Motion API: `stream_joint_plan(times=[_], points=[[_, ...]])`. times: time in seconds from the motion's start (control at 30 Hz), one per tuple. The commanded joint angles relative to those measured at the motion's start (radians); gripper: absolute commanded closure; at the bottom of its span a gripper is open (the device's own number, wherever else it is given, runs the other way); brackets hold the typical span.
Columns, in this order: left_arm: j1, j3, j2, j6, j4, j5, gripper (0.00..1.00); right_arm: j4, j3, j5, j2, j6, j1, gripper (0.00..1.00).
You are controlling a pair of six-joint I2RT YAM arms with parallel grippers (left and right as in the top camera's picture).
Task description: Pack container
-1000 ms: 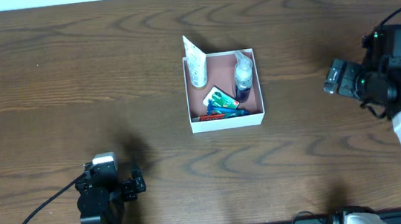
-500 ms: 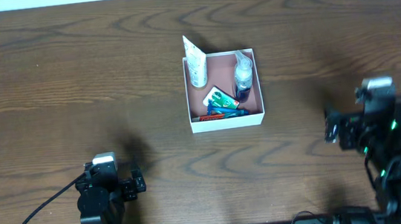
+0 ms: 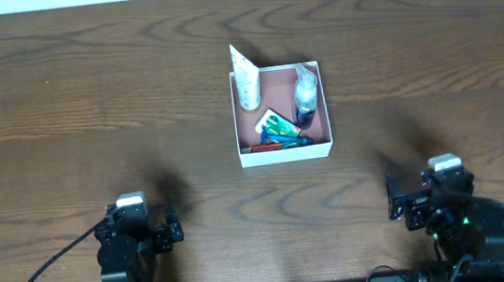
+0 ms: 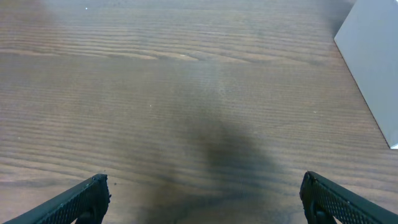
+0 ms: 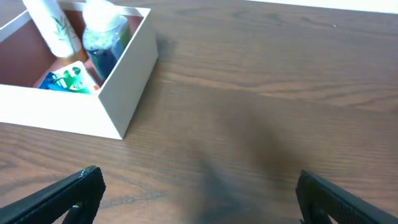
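Observation:
The container (image 3: 286,152), a square white box with a pink-brown inside, stands at the table's middle back. In it are a white tube (image 3: 245,78) leaning on the back left wall, a clear spray bottle with dark liquid (image 3: 304,93), a green-and-white packet (image 3: 273,121) and blue and red items lying at the front. My left gripper (image 3: 139,230) is open and empty at the front left, far from the box. My right gripper (image 3: 427,202) is open and empty at the front right. The right wrist view shows the box (image 5: 118,81) ahead to the left, apart from the open gripper (image 5: 199,175).
The left wrist view shows the open left gripper (image 4: 205,180) over bare wood, with one white wall of the container (image 4: 373,62) at the right edge. The dark wood table (image 3: 88,102) ends near both arm bases at the front.
My right arm has swung from the right side of the table back down to the front right. The left arm and the box's contents have not moved.

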Motion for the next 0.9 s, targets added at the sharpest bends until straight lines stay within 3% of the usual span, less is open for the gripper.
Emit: stream_joint_plan(times=[0.0,0.33,0.87], points=[[0.005,-0.014,-0.002,-0.002,-0.002,-0.001,0.02,0.005,-0.053,-0.038,-0.084,-0.012,-0.006,0.01],[0.005,-0.014,-0.002,-0.001,-0.002,-0.001,0.02,0.066,-0.144,-0.048,-0.085,-0.009,0.000,0.01],[0.005,-0.014,-0.002,-0.001,-0.002,-0.001,0.02,0.072,-0.143,-0.047,-0.085,-0.010,0.000,0.01]])
